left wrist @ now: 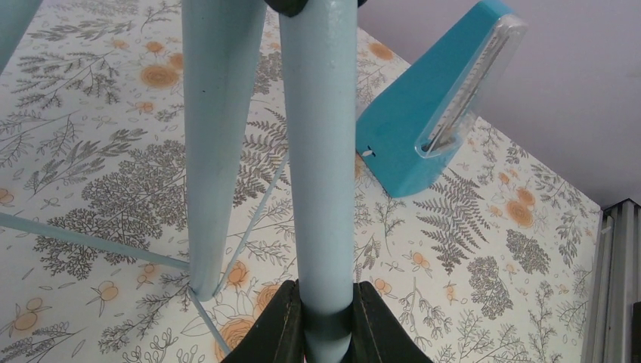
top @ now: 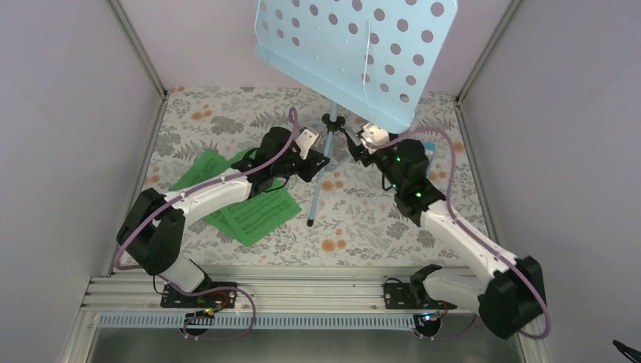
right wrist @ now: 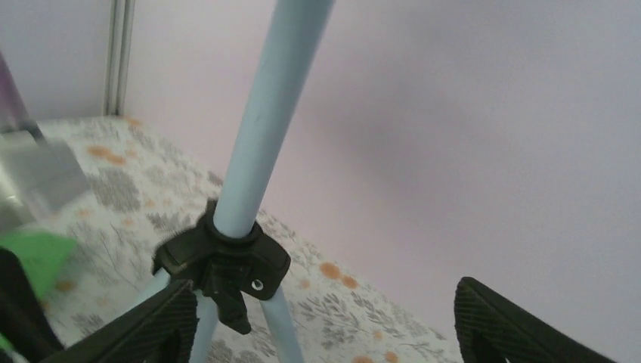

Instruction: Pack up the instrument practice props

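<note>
The pale blue music stand rises at the back centre on its tripod, its hole-punched desk at the top. My left gripper is shut on one pale blue tripod leg, partway up. My right gripper is open, its fingers wide apart beside the black collar where the legs meet the pole; nothing sits between them. Bright green sheet-music pages lie flat under my left arm. The blue wedge metronome stands on the table past the stand, to the right.
A floral cloth covers the table. Lilac walls close in on three sides, with metal corner posts at the back. An aluminium rail with both arm bases runs along the near edge.
</note>
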Controlling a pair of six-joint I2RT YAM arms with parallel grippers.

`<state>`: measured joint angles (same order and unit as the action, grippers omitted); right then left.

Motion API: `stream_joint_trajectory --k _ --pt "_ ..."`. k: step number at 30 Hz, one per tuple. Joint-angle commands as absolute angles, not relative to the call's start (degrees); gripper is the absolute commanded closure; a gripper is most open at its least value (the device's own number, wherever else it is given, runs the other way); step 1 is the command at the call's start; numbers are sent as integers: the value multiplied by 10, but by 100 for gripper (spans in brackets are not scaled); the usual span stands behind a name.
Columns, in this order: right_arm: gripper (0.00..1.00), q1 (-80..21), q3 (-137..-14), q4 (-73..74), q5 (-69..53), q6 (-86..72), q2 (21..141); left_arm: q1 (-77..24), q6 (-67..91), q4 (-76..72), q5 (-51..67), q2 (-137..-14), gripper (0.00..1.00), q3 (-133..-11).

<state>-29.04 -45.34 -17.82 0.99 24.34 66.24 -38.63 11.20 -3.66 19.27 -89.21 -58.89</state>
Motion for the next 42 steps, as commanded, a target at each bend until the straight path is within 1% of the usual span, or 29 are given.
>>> stream_joint_trajectory --k 1,2,4,7,11,13,16,18,22,27,31,35,38,42 --pt "17 -284 -405 -197 -17 99 579 -382 100 -38 181 -880 98 -586" --pt "15 -283 -395 -192 -22 63 569 -382 98 -38 180 -880 98 -587" --pt "13 -280 -387 -167 -52 -12 556 -382 97 -35 181 -880 98 -588" --pt "15 -277 -384 -151 -119 -124 559 -382 99 -31 181 -884 98 -594" --pt "16 -262 -369 -165 -162 -264 581 -383 106 -42 182 -881 98 -589" --pt "16 -246 -358 -174 -174 -360 591 -383 107 -45 181 -880 98 -584" --pt "17 -230 -333 -216 -226 -536 602 -383 107 -41 186 -880 98 -584" --pt "18 -230 -309 -281 -255 -644 610 -383 107 -41 185 -876 98 -581" --pt "20 -230 -300 -337 -263 -784 632 -383 111 -42 187 -870 98 -578" --pt "21 -230 -308 -377 -244 -876 651 -384 116 -47 188 -867 98 -574" --pt "24 -230 -316 -421 -252 -973 683 -385 115 -46 189 -871 98 -577" --pt "25 -230 -357 -392 -264 -1008 713 -386 113 -47 189 -871 98 -576" --pt "28 -230 -381 -377 -259 -1005 731 -387 110 -47 184 -872 98 -574" --pt "39 -230 -388 -381 -248 -1009 745 -387 108 -48 184 -874 98 -573"
